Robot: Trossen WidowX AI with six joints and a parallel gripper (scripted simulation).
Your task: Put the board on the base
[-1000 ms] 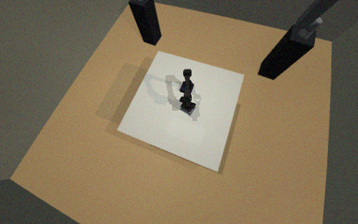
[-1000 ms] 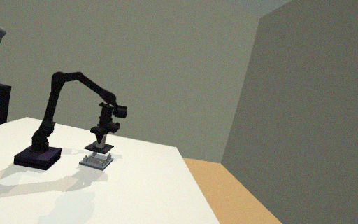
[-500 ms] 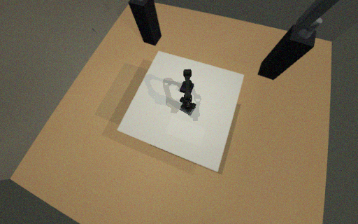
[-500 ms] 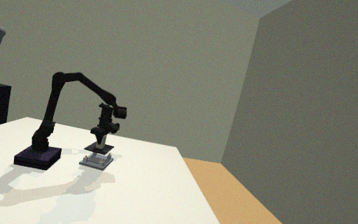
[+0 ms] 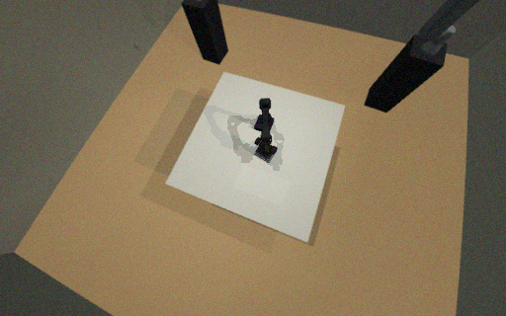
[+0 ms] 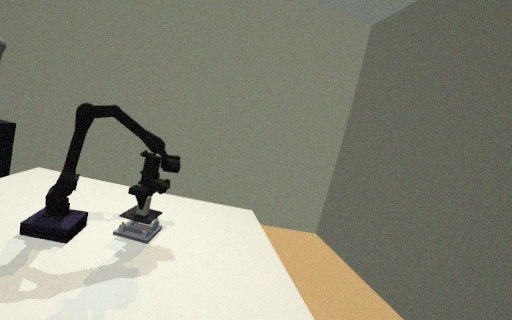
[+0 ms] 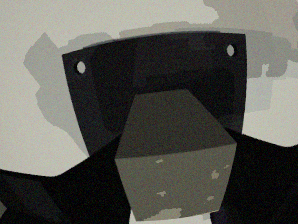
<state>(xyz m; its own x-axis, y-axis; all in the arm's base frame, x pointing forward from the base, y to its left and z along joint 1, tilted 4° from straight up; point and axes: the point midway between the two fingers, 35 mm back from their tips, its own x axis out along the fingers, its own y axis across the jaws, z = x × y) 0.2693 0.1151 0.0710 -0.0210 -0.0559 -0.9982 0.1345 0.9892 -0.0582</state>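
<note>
The black board (image 6: 129,215) (image 7: 162,60) (image 5: 267,156) hangs roughly level above the grey base (image 6: 134,235) in the exterior view, with a gap between them. Its square handle (image 7: 175,120) is on top, between the fingers. My gripper (image 6: 143,204) (image 7: 166,131) points down and is shut on the handle. Two corner holes show in the wrist view, with pale surface seen through them; the other two are hidden by the handle and fingers. No gold pins can be made out on the base's posts below the board in the exterior view. Whether the pins line up with the holes cannot be told. The wrist view shows no pins.
The arm's dark base block (image 6: 54,226) stands on the white table top (image 6: 210,260) (image 5: 296,197), left of the grey base in the exterior view. Shadows of the arm fall across the table. Two black pillars (image 5: 208,37) (image 5: 402,74) show beyond the table in the top view.
</note>
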